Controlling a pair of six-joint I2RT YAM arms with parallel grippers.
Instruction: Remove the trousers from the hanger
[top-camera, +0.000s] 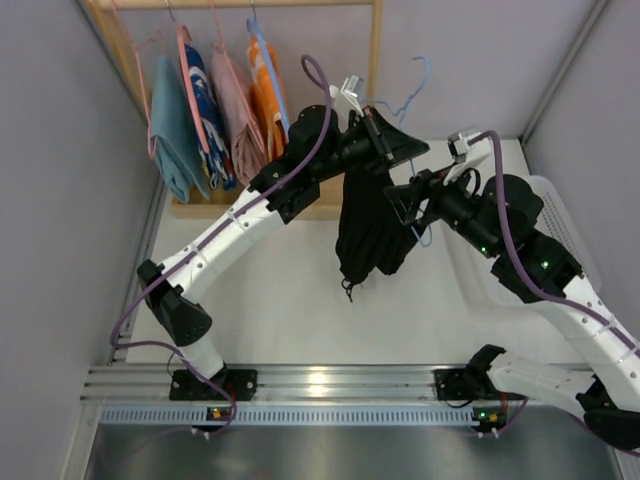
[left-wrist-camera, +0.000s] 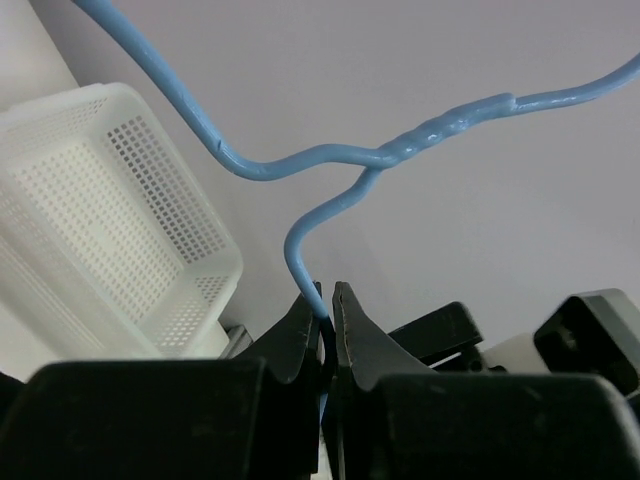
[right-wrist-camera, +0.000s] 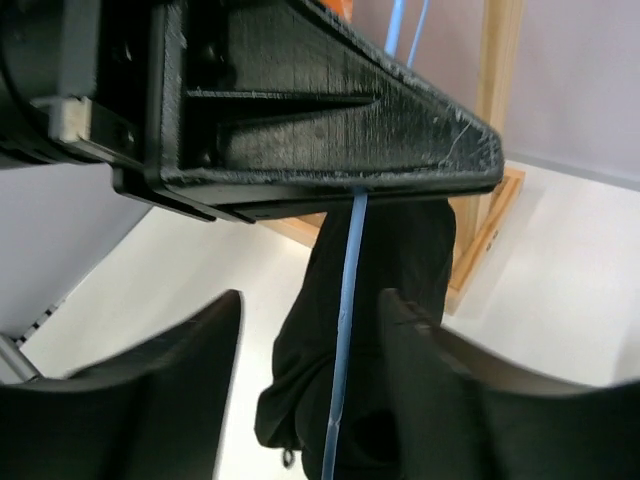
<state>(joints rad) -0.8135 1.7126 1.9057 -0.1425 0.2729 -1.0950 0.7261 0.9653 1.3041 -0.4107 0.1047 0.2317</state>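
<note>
The black trousers (top-camera: 366, 225) hang from a blue wire hanger (top-camera: 412, 95) held in the air over the table. My left gripper (top-camera: 388, 147) is shut on the hanger's wire (left-wrist-camera: 322, 318) just below its hook (left-wrist-camera: 440, 128). My right gripper (top-camera: 403, 207) is open beside the trousers, its jaws either side of the blue wire (right-wrist-camera: 345, 330) and black cloth (right-wrist-camera: 395, 300), not touching. The orange patterned trousers (top-camera: 266, 88) hang on the wooden rack at the back left.
A wooden rack (top-camera: 374, 50) at the back left holds several garments on hangers (top-camera: 200, 110). A white perforated basket (left-wrist-camera: 110, 220) stands on the right of the table (top-camera: 530, 200). Grey walls close in both sides.
</note>
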